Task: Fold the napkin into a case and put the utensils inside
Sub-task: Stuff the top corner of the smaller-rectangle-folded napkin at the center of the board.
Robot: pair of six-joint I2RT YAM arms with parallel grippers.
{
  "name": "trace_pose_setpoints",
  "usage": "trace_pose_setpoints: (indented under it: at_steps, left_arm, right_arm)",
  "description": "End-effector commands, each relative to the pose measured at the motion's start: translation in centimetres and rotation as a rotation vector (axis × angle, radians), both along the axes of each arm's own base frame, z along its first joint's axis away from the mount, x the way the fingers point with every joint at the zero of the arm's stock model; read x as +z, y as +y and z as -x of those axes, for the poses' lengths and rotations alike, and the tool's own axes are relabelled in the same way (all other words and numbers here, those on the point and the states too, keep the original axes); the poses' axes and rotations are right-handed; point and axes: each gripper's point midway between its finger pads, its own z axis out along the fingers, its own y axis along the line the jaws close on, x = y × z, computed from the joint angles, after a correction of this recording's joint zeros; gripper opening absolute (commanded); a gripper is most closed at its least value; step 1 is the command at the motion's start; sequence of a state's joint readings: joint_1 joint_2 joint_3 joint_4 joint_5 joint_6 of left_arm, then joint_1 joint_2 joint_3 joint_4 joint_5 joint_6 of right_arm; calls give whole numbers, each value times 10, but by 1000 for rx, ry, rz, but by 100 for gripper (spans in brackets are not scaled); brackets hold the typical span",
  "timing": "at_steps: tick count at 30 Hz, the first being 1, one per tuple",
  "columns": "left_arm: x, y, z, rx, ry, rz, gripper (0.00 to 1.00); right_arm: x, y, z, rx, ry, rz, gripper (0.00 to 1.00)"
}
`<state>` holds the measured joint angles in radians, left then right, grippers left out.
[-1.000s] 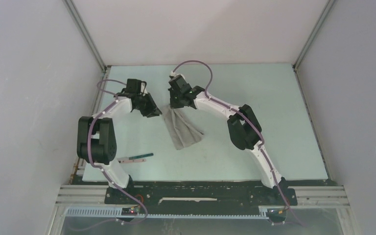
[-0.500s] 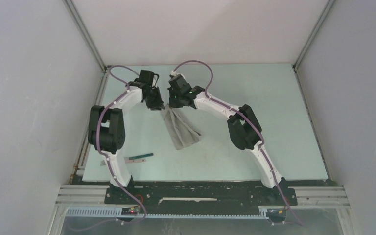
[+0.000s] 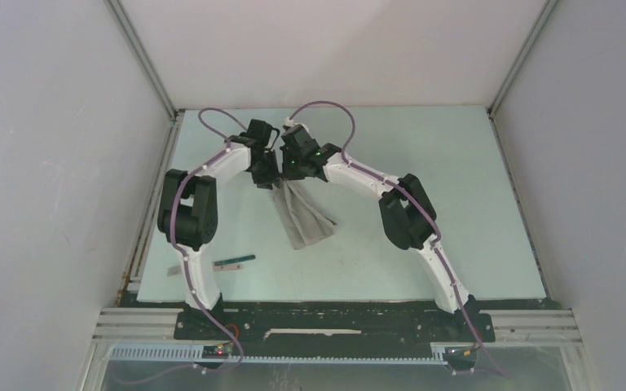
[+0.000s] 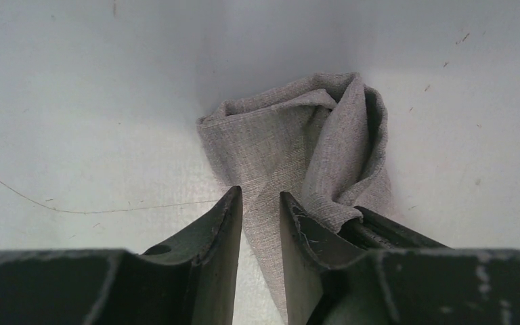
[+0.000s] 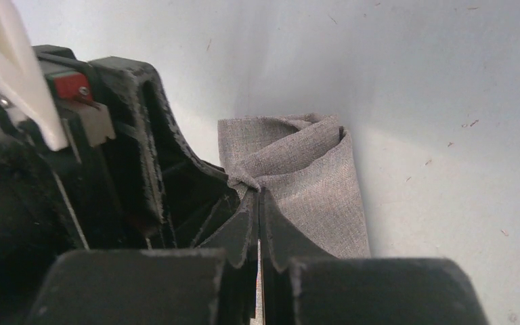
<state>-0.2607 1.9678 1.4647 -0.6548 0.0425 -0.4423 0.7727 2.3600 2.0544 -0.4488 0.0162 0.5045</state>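
The light grey napkin (image 3: pixel 303 218) is bunched into a loose narrow fold, its top end lifted off the table. My right gripper (image 5: pixel 258 195) is shut on that top corner. My left gripper (image 4: pixel 261 201) stands right beside it, open, with a free edge of the napkin (image 4: pixel 291 145) running through the gap between its fingers (image 4: pixel 225 210) and not pinched. In the top view the two grippers, left (image 3: pixel 266 177) and right (image 3: pixel 290 169), nearly touch. One of the utensils, with a thin dark green handle (image 3: pixel 238 261), lies near the left arm's base. No case is formed.
The pale green table (image 3: pixel 456 204) is walled by white panels on three sides. The left arm's elbow (image 3: pixel 187 213) rises close to the left wall. The left gripper's black body (image 5: pixel 142 162) fills the left of the right wrist view. A thin stray thread (image 4: pixel 74 206) lies on the table.
The left arm has shifted a little to the right beside the napkin's lifted top, and its jaws have widened a little. The right arm and the napkin have stayed put.
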Motion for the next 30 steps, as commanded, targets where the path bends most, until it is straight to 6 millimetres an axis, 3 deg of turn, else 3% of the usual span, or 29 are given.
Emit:
trace_pose_setpoints:
  at_steps: [1,9,20,30]
  left_arm:
    - [10,-4,-12,-24,-43,-36,34]
    - [6,8,-15,-21,-34,-150,39]
    - [0,-8,-14,-55,-26,-115,44]
    - [-5,-6,-14,-52,-18,-131,34]
  right_arm:
    - [51,1,-4,-10,-65,-83,0]
    - [53,2,-4,-13,-67,-89,0]
    - [51,1,-4,-15,-61,-87,0]
    - [52,4,-1,-11,-61,-91,0]
